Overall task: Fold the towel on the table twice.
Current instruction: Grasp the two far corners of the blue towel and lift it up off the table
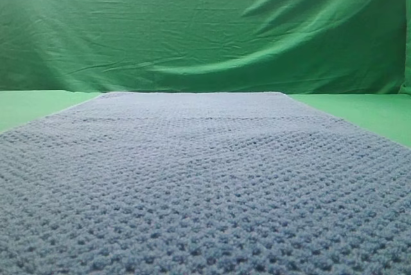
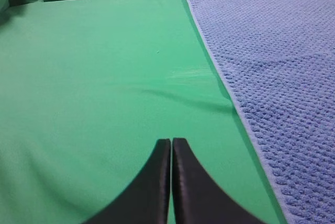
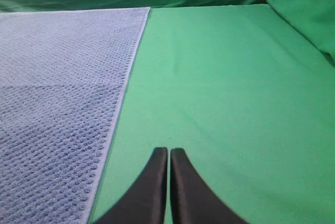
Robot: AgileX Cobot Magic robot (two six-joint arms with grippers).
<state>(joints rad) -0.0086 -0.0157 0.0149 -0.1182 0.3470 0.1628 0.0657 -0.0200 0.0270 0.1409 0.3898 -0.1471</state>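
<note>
Towel (image 1: pixel 205 185) lies flat and unfolded across the table (image 1: pixel 32 105), filling the lower frame of the high view, ready for a first fold, I'd judge. That view shows no arms; the wrist views do: left gripper (image 2: pixel 171 145) and right gripper (image 3: pixel 168 153), tips pressed together, each apparently above bare green beside a towel edge

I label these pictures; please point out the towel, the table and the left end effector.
towel (image 1: pixel 205 185): exterior high view, middle.
table (image 2: pixel 94 77): left wrist view, bare surface.
left end effector (image 2: pixel 171 143): left wrist view, closed fingertips.
</note>
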